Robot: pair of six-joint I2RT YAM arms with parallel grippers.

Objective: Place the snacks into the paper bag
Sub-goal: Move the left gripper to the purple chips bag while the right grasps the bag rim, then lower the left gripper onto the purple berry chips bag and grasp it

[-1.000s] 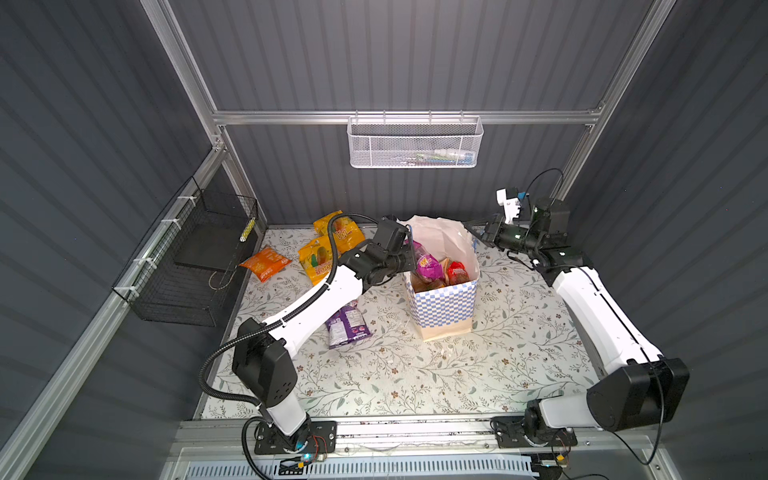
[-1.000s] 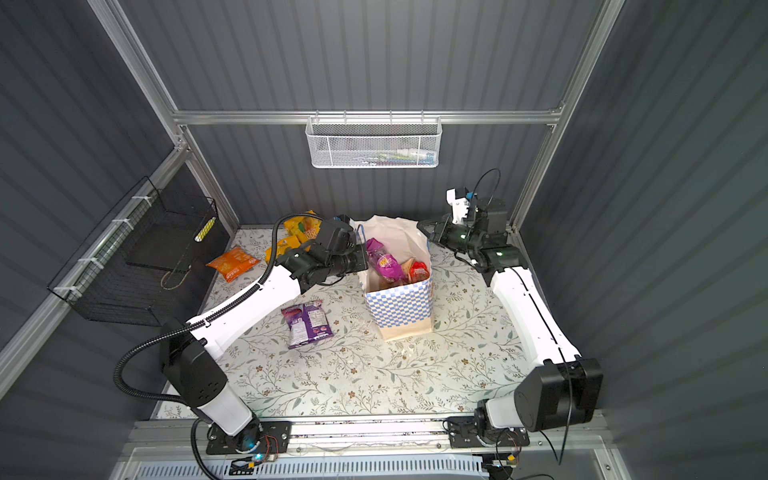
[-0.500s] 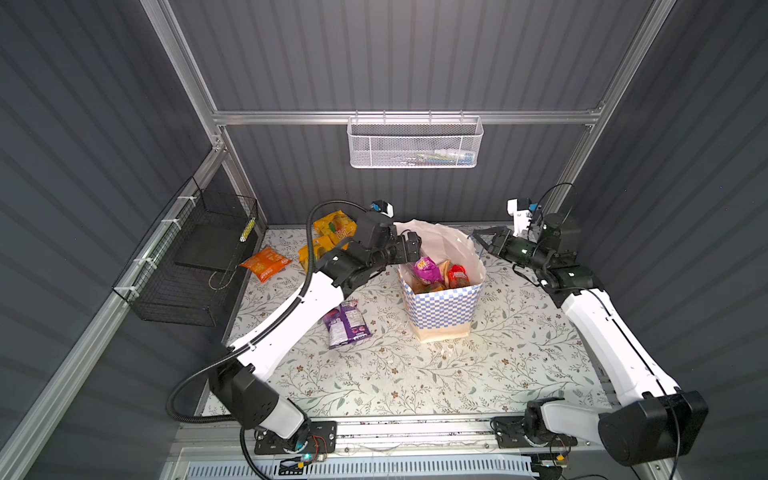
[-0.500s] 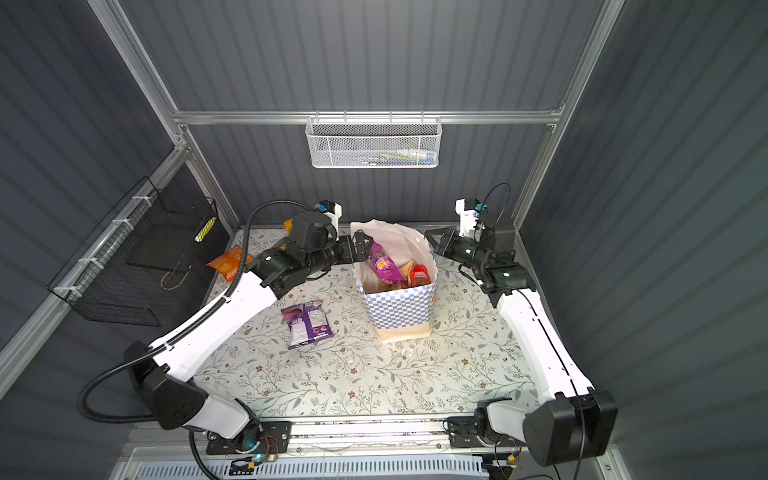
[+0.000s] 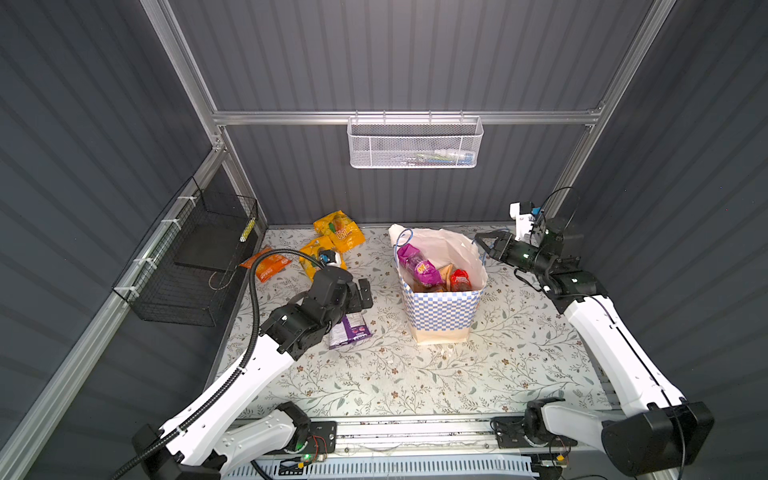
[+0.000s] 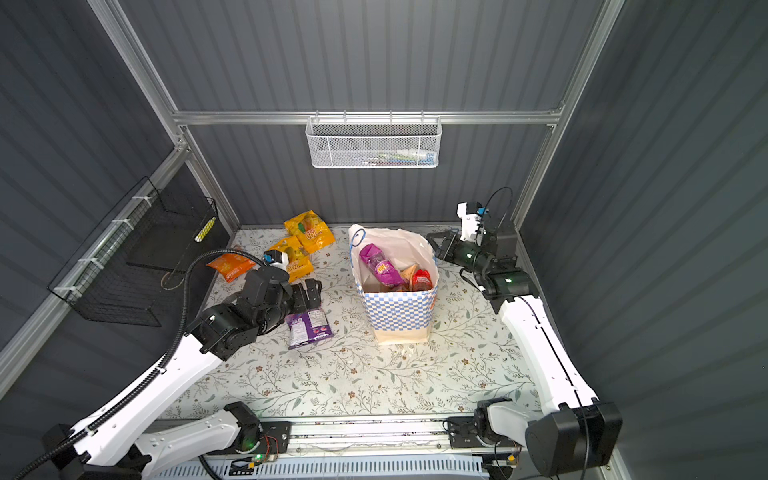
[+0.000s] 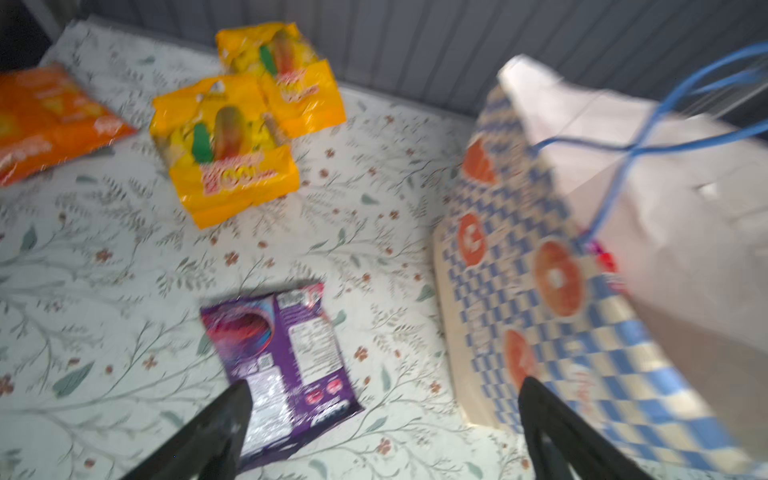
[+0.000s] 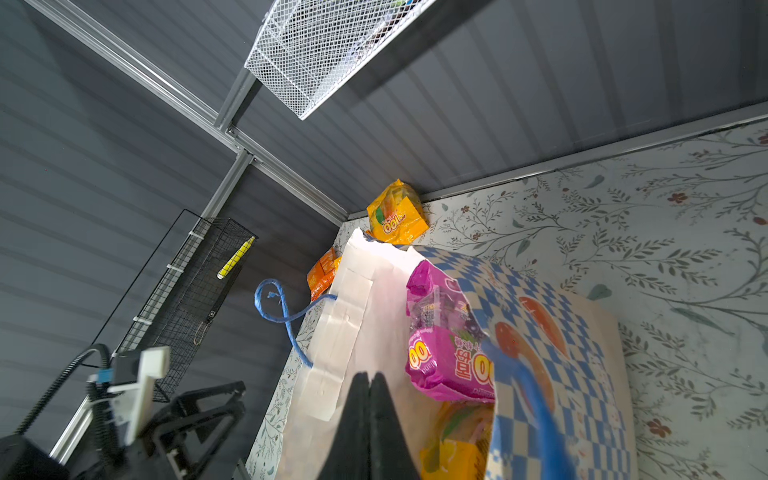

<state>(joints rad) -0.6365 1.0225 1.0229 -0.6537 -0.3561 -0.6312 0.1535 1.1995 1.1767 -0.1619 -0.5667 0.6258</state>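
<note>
Left gripper [image 7: 384, 384] spread above the purple packet [image 7: 282, 357] on the worktop [image 7: 124, 257], apparently for pickup; right gripper [image 8: 368, 380], pressed together at the paper bag [image 5: 440, 309] rim, seemingly steadies it.

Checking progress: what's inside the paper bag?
Visible in the paper bag: a magenta packet, a red packet, a tan pouch between them. Anything beneath them is covered.
</note>
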